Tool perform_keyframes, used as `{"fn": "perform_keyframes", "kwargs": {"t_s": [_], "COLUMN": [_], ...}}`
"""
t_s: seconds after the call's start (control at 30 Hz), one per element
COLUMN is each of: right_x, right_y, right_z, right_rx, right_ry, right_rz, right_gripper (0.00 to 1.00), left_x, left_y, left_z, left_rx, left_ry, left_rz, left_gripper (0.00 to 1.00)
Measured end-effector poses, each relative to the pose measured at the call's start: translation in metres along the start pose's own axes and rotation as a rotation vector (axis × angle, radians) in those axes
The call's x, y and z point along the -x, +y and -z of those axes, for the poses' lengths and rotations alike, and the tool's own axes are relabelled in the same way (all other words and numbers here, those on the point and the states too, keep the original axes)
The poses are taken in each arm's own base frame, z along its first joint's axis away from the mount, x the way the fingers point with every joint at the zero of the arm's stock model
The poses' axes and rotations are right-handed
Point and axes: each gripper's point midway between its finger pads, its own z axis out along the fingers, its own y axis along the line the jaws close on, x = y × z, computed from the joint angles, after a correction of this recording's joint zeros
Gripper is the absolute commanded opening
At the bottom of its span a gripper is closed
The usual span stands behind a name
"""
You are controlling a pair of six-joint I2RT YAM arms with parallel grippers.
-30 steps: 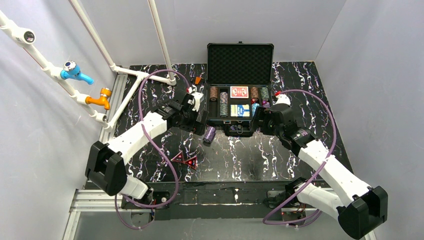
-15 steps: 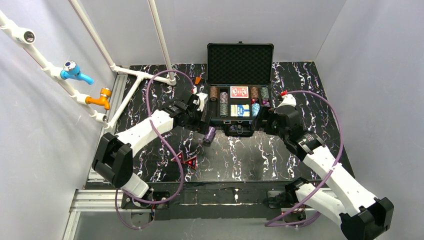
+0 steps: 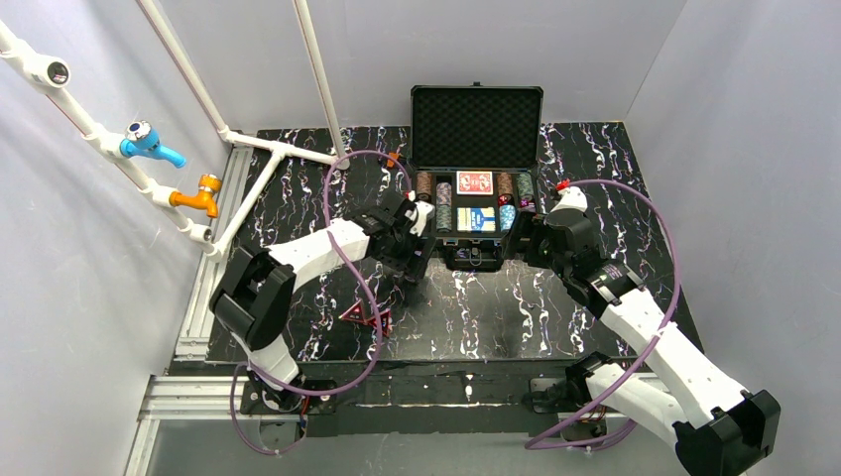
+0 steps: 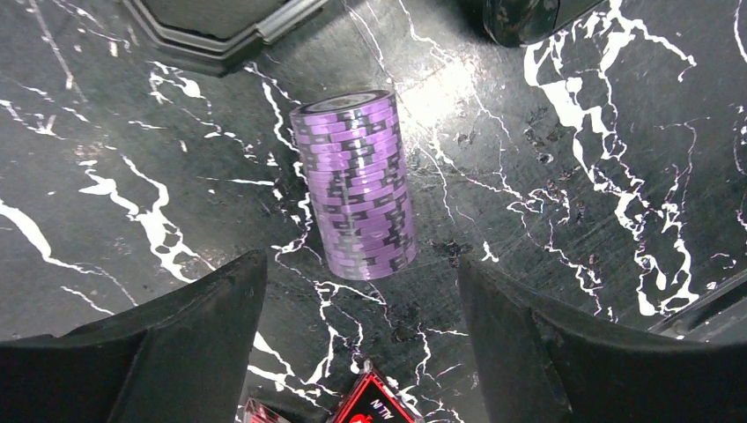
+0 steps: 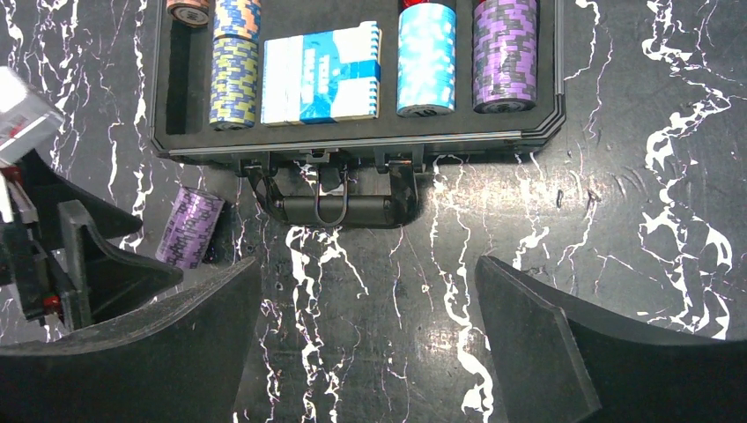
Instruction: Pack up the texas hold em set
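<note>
Lined up with left gripper (image 4: 361,273) spread, empty, purple chip stack (image 4: 357,185) just ahead, centred for pinching; right gripper (image 5: 366,273) gaping, empty, case (image 5: 352,145) ahead

The fingers (image 4: 167,352) of the left gripper (image 4: 359,269) look like matt black, faintly grainy plastic. Between them, the purple chip stack (image 4: 357,185) is smooth with a soft sheen. The table (image 4: 617,220) beneath is glossy black, veined white like marble and finely scratched. Ahead of the right gripper (image 5: 368,264), the case (image 5: 352,145) has a matt black hard rim, its foam lining (image 3: 476,117) looks dull and dimpled, and the blue card deck (image 5: 321,75) looks like shiny card.
</note>
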Motion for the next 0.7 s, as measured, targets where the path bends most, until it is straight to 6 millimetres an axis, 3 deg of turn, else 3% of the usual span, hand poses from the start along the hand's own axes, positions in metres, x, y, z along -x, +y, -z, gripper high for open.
{"fn": "perform_keyframes", "kwargs": {"t_s": [0.3,0.7], "right_x": [-0.003,-0.005], "right_y": [-0.001,-0.002], "right_z": [0.000,-0.001], "right_rx": [-0.002,-0.005], "right_ry": [0.004,0.009], "right_rz": [0.001,0.002], "right_gripper": [0.98,0.98], "left_x": [-0.011,-0.001], "left_y": [-0.004,-0.002], "left_z": [-0.015,-0.025], "left_rx": [0.002,0.037], "left_ry": [0.049,0.049], "left_rz": [-0.029,-0.062], "left_gripper": [0.72,0.65]}}
